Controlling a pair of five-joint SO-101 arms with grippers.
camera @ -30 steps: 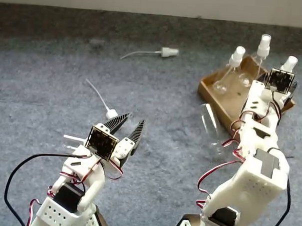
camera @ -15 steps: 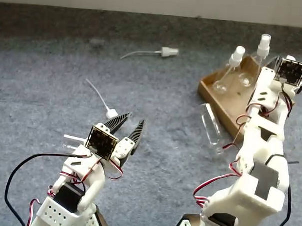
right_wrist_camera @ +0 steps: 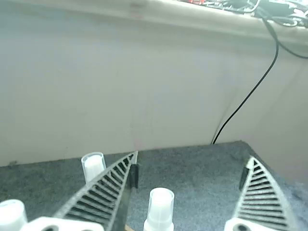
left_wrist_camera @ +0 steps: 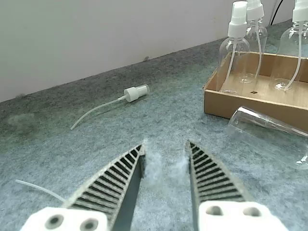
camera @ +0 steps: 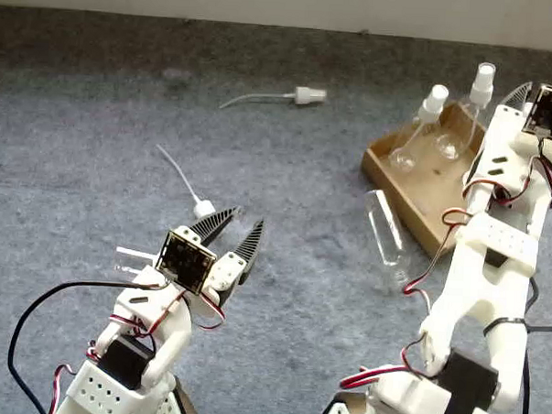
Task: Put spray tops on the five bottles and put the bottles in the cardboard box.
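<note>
Right gripper [right_wrist_camera: 192,158] gapes wide above the capped bottles [camera: 412,144] in the cardboard box [left_wrist_camera: 216,103], left gripper [camera: 246,217] sits parted low over the grey carpet [camera: 305,172].

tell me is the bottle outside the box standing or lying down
Lying down: the bottle rests on its side beside the cardboard box, uncapped.

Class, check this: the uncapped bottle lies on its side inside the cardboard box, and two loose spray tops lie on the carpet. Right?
Not quite. The high view shows the uncapped bottle on its side on the carpet beside the cardboard box, not inside it. Two loose spray tops do lie on the carpet.
</note>
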